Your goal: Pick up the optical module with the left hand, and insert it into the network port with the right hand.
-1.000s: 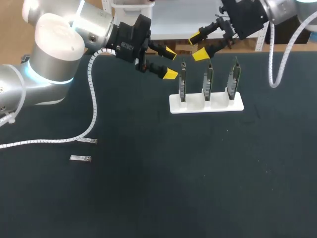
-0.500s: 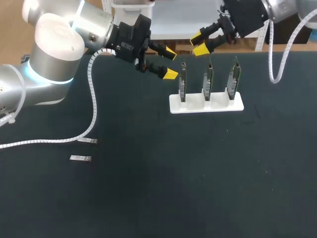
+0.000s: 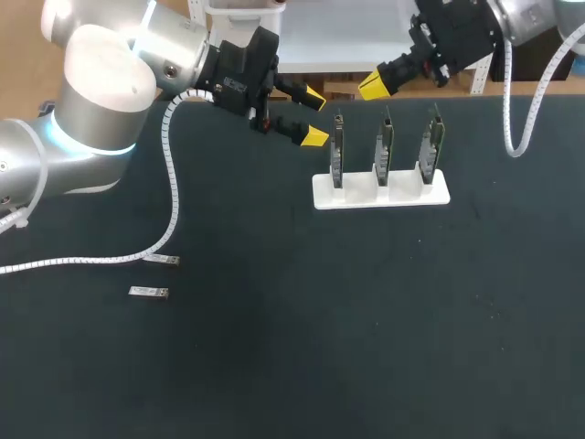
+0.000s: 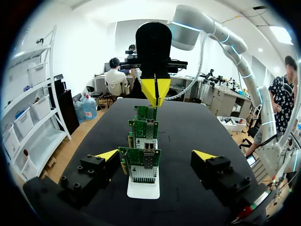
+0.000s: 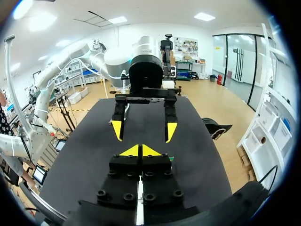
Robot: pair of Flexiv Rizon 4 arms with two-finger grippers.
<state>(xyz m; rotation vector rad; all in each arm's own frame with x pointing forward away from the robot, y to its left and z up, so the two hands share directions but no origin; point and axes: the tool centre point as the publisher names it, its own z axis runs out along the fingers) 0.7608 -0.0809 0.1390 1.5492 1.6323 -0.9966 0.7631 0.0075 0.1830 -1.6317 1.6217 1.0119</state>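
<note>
Two small silver optical modules, one (image 3: 161,260) and another (image 3: 148,293), lie on the dark table at the left, far from both grippers. Three upright network cards (image 3: 385,146) stand in a white rack (image 3: 381,192). My left gripper (image 3: 313,116) hovers open just left of the rack, holding nothing. In the left wrist view its fingertips (image 4: 107,154) flank the nearest card (image 4: 140,165). My right gripper (image 3: 372,88) hangs shut and empty above the rack's far side. It faces the left gripper (image 5: 144,131), with its own yellow tips (image 5: 139,150) pressed together.
A white corrugated cable (image 3: 172,197) trails from my left arm across the table's left part, passing near the modules. The table's far edge runs just behind the rack. The dark table surface (image 3: 366,329) spreads in front of the rack.
My right gripper's fingers have closed from wide open to shut, on nothing, and it has barely moved. The left arm, the cards and the modules have not moved.
</note>
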